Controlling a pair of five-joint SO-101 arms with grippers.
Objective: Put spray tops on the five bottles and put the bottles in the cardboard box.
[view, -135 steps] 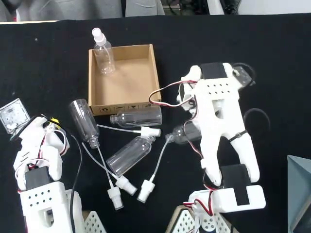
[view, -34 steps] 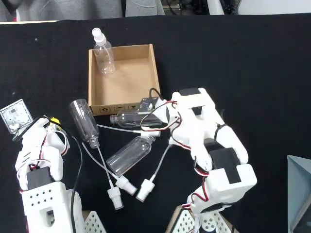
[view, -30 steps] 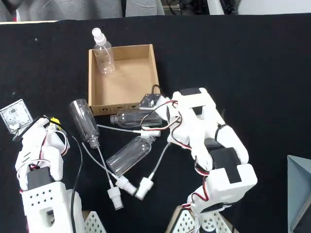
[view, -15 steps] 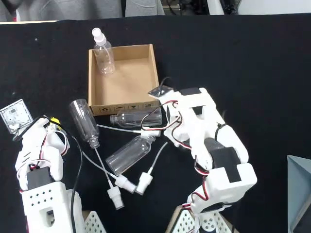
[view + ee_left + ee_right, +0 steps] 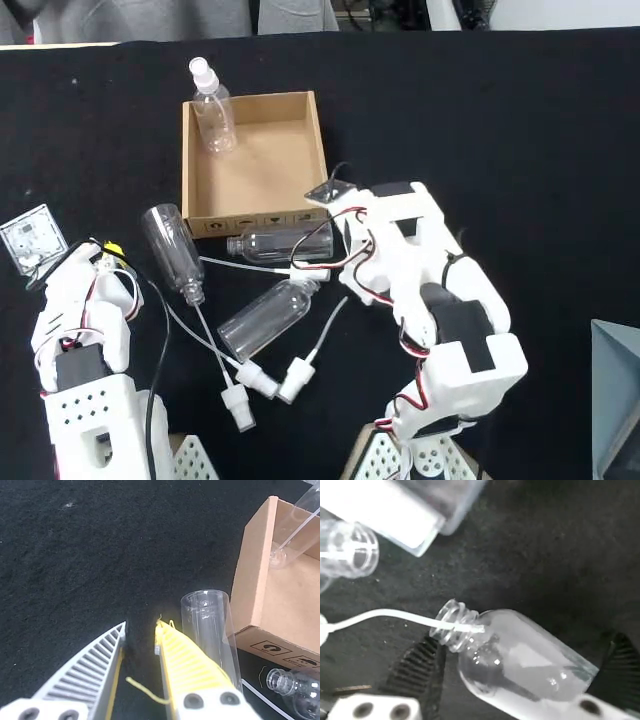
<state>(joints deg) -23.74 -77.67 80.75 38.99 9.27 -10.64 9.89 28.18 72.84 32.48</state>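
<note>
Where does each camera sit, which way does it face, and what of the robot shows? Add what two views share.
High view: fixed above the table, looking down on the cardboard box, left arm and right arm.
Left wrist view: on the left wrist, looking past the left gripper at a lying bottle.
Right wrist view: on the right wrist, close on the open bottle between the right gripper's fingers.
Shared: the cardboard box, in high and left wrist views.

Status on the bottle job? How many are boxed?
Done: one capped bottle leans inside the cardboard box. Under way: the right gripper is open around a bare bottle, a spray top's tube at its neck. Left: three other uncapped bottles lie on the table, loose spray tops beside them.
</note>
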